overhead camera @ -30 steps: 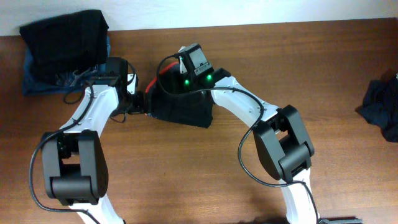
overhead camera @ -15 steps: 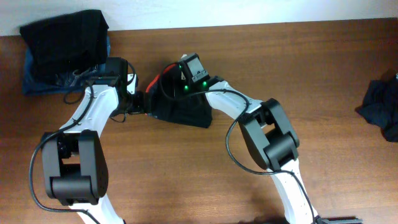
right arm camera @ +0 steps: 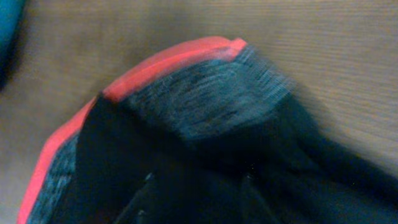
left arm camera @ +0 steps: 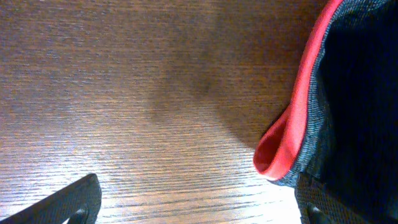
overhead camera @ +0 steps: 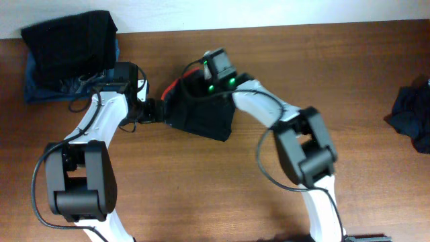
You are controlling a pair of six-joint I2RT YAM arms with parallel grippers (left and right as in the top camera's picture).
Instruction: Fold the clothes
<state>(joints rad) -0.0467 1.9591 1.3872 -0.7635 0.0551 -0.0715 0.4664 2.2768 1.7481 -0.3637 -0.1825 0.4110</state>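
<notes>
No legible text, label, brand, number or sign appears in any view. The red-edged grey waistband [left arm camera: 311, 118] of the clothes [overhead camera: 201, 117], lying just beside one fingertip of the left gripper [left arm camera: 196, 204], shows plain fabric only. In the right wrist view the same band is blurred and nothing on it can be read.

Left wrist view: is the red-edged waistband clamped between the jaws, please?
No, the jaws stand wide apart, the waistband loose beside one.
</notes>
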